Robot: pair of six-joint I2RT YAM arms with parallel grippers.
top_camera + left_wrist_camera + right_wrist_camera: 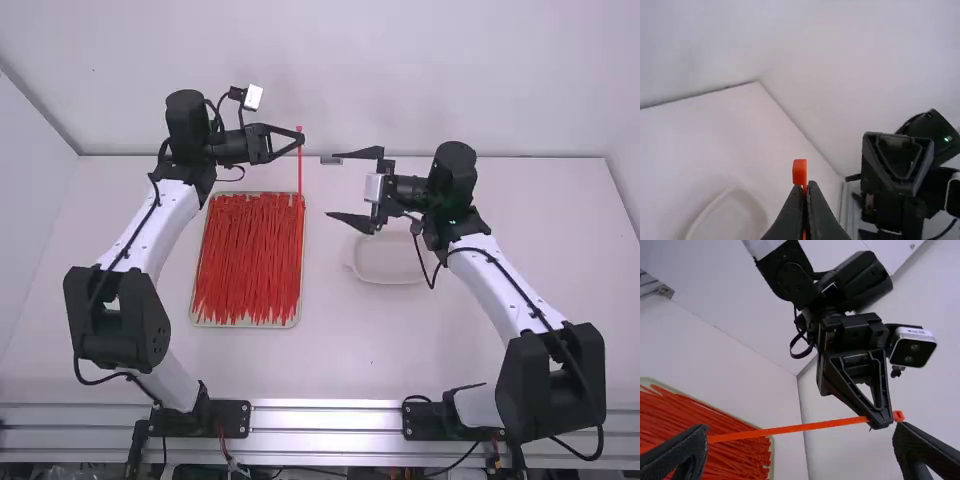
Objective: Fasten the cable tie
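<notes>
While the left end effector [296, 141] hangs above the far edge of the worktop [560, 240], its fingers are pressed together on a single red cable tie [299, 170]. They grip it just behind the head, which pokes out past the fingertips in the left wrist view. The tie's strip runs from that grip down toward the far right corner of the tray [247, 325], which holds a pile of red ties [250, 260] and lies left of the worktop's middle. The right end effector [352, 187] is raised in the air near the held tie, on its right and facing the left one, with its fingers spread wide apart and nothing between them. Below it, a clear container [392, 270] sits on the worktop just right of the tray, near the middle.
</notes>
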